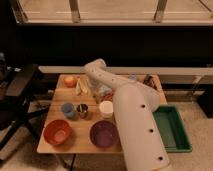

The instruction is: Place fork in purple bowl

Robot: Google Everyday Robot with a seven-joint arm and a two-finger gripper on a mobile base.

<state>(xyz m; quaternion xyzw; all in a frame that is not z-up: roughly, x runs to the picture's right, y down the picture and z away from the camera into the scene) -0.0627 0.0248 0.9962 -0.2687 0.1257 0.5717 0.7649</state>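
Camera view: the white robot arm [135, 125] reaches over the light wooden table [80, 136]. Its gripper [99, 91] is lowered at the middle back of the table, just right of the pair of cream-yellow utensils [82, 86], with its jaws drawn together. The slim silvery metal fork cannot be made out there, so whether it is pinched is unclear. The round purple bowl [104, 133] sits at the front edge beside the orange-red bowl [57, 132], well apart from the gripper.

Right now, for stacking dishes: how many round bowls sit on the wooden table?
2: the orange-red bowl front left, the purple bowl front centre. The arm may hide more. The shut gripper is mid-table, beyond the white cup.
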